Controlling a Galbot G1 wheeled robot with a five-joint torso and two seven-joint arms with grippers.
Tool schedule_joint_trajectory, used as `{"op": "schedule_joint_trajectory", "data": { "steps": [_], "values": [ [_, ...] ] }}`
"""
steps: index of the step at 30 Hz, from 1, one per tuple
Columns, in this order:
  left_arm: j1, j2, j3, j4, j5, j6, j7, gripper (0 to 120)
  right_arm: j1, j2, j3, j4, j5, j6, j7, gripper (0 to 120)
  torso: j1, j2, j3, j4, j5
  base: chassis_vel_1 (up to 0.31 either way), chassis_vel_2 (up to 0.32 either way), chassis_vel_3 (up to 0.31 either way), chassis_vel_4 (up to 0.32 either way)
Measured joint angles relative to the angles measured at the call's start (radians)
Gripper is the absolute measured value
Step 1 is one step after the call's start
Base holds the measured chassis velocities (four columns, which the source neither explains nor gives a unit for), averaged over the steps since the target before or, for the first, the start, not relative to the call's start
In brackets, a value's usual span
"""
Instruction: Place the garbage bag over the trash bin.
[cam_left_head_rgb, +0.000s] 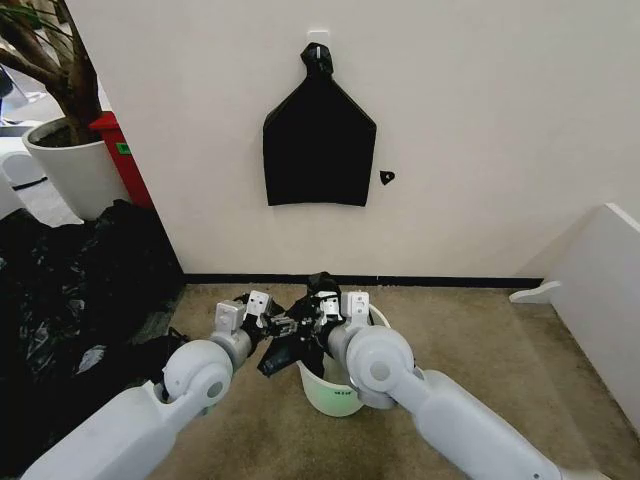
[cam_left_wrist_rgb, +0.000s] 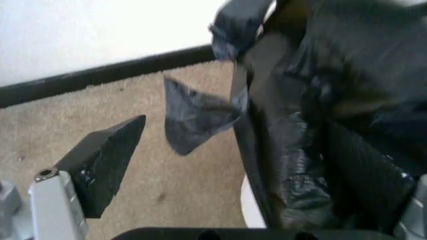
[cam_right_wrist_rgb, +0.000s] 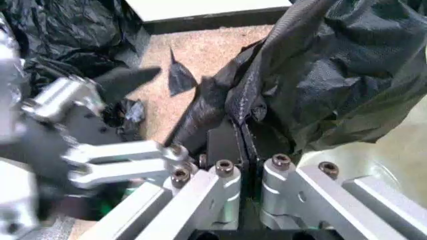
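Both grippers meet above the trash bin (cam_left_head_rgb: 335, 395): right gripper (cam_right_wrist_rgb: 241, 145) pinches the garbage bag (cam_left_head_rgb: 295, 345) (bunched over the rim), left gripper (cam_left_wrist_rgb: 220, 150) gapes wide beside it; best spread the mouth evenly.

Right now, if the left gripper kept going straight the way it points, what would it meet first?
Probably the thin, glossy black garbage bag, hanging just ahead of the open left gripper over the round white plastic trash bin. Depth is unclear; the right gripper pinches the same bag.
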Motion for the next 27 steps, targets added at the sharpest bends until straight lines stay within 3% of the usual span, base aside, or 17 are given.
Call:
{"op": "schedule_joint_trajectory", "data": {
  "steps": [12,27],
  "values": [
    [-0.045,-0.046,0.041,0.084,0.024,0.029,-0.023,100,-0.006,-0.024,0.030,0.031,0.020,0.003,-0.005,0,0.000,0.000,0.000,-0.0002,-0.0002,0.000,0.000,0.000,0.000],
    [-0.039,-0.048,0.038,0.096,0.023,0.069,-0.050,100,-0.060,-0.097,0.138,0.089,0.058,-0.002,-0.001,0,0.000,0.000,0.000,-0.0001,-0.0001,0.000,0.000,0.000,0.000]
  ]
}}
